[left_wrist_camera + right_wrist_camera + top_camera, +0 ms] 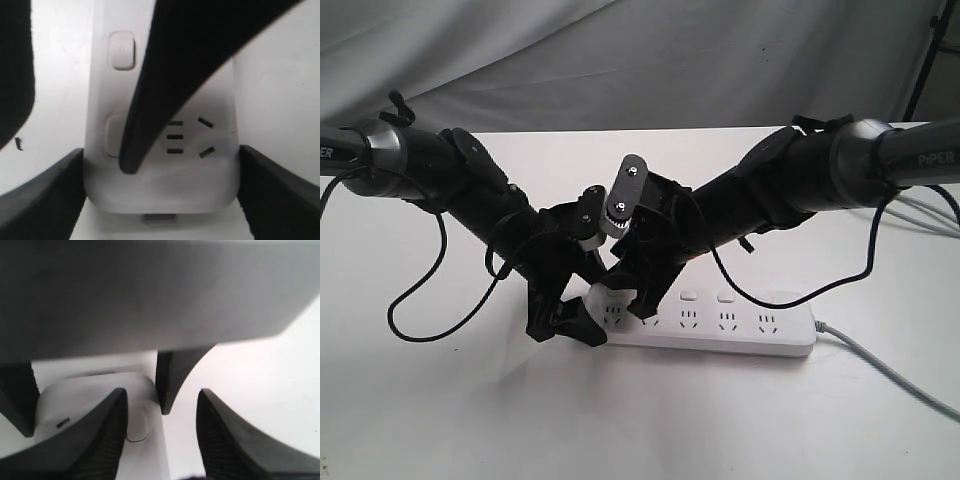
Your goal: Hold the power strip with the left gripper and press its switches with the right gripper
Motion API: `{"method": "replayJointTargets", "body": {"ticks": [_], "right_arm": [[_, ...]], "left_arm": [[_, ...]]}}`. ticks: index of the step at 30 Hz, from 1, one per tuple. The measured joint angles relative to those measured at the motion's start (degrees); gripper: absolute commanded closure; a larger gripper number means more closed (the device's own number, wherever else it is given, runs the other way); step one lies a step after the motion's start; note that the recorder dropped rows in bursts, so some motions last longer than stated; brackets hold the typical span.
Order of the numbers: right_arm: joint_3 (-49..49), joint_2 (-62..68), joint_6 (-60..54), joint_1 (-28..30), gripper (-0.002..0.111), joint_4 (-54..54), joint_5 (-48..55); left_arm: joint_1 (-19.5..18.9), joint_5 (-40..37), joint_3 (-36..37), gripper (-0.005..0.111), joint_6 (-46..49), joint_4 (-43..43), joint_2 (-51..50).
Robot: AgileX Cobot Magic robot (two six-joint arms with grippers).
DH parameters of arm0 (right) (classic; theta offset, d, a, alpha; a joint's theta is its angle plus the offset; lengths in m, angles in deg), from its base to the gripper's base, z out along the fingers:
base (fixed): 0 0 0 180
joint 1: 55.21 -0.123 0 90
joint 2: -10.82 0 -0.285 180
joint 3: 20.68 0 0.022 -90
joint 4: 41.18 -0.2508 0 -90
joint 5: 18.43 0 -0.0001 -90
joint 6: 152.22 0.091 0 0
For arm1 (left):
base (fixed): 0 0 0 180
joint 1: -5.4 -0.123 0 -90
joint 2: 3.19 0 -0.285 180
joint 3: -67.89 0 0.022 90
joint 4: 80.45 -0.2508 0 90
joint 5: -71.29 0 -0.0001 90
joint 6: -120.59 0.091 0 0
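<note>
The fingers (pixel 45 200) of the left gripper (pixel 572 318) are clamped on the left end of the power strip (pixel 740 325), one on each long side, both touching the white plastic. The fingers of the right gripper (pixel 642 303) stand apart and hold nothing. The tip of one finger rests on the leftmost of the switches (pixel 725 297), just beside the first socket (pixel 187 137), and the other finger is over the bare tabletop (pixel 720 420) beside the strip. I cannot tell if this switch is pushed in. The strip lies flat on the white tabletop and runs from left to right. Its grey cord (pixel 890 375) leaves the right end toward the near right. The two black arms come in from far left and far right and meet above the left end of the strip.
</note>
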Motion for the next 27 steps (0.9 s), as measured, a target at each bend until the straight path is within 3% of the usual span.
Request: {"method": "replayJointTargets", "body": {"ticks": [27], "right_arm": [[0.0,1.8,-5.3,0.0,0.067,-2.7,-1.5]], "left_arm": [[0.0,0.0,0.0,0.04,0.0,0.0,0.0]]}}
